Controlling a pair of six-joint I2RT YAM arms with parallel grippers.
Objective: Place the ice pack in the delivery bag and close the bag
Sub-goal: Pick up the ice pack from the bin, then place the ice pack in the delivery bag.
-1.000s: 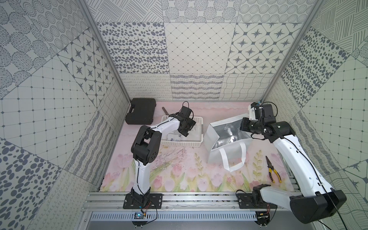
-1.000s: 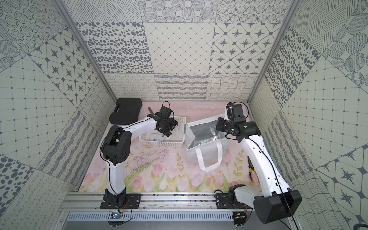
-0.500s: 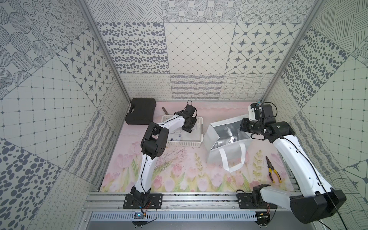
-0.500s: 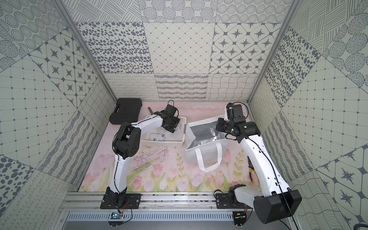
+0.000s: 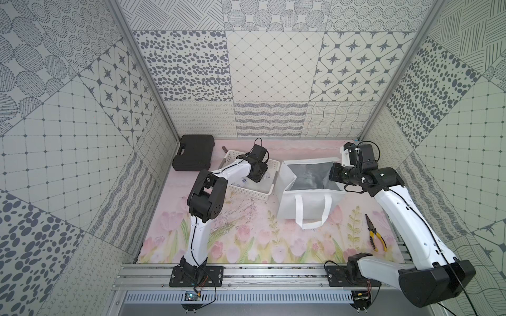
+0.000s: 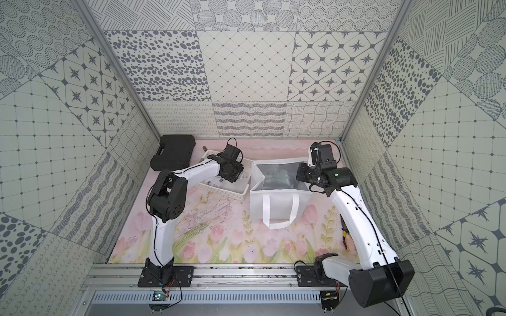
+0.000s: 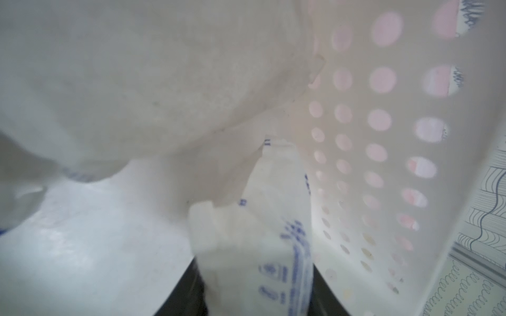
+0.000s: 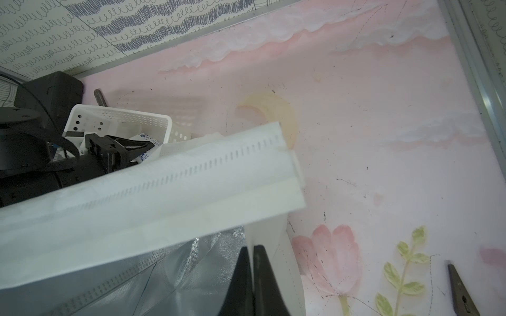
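Both arms bent: left pincer (image 5: 259, 177) in basket (image 5: 246, 193), right pincer (image 8: 252, 248) grips bag (image 5: 309, 203).

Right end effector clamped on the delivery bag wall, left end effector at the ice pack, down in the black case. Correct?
No. The left end effector is down in the white perforated basket, not the black case beside it; the left wrist view shows the holed wall and the ice pack between its fingers. The right end effector is clamped on the delivery bag wall.
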